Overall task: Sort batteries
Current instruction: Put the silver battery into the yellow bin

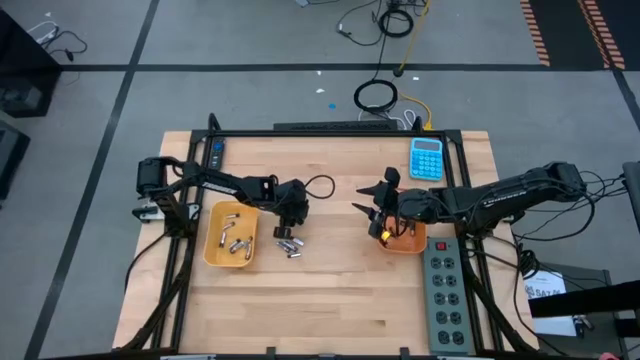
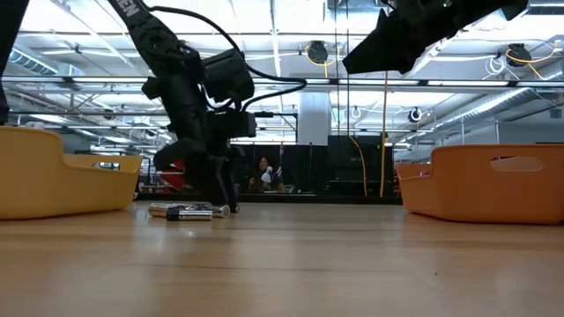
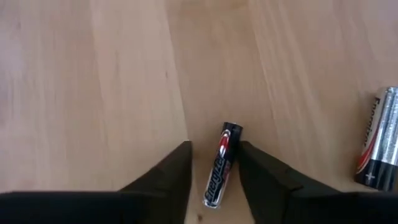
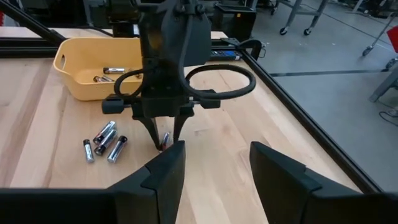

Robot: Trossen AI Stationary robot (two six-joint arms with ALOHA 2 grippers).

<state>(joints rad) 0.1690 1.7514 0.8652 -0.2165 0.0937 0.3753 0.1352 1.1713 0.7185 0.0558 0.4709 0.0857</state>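
**Sorting partway: one tray filling, a cluster left on the table**

Thin dark battery lies flat on the table, straddled by the left claw. Fingers stand either side of it, apart, not yet clamped; whether they touch the cell I cannot tell. Judged: a pick in hand, not completed.

Just beside, a silvery battery shows at the wrist view's edge. From above, a small cluster of loose batteries lies right by the claw, near the left tray. That yellow tray holds several sorted batteries.

Right claw hangs at the right tray, fingers parted, nothing visible between them. Contents of that tray are partly hidden by the arm; cannot tell what it holds.

Progress, as a judgement: well started, not finished. Left: the dark cell under the claw plus a handful on the wood, maybe five or six.
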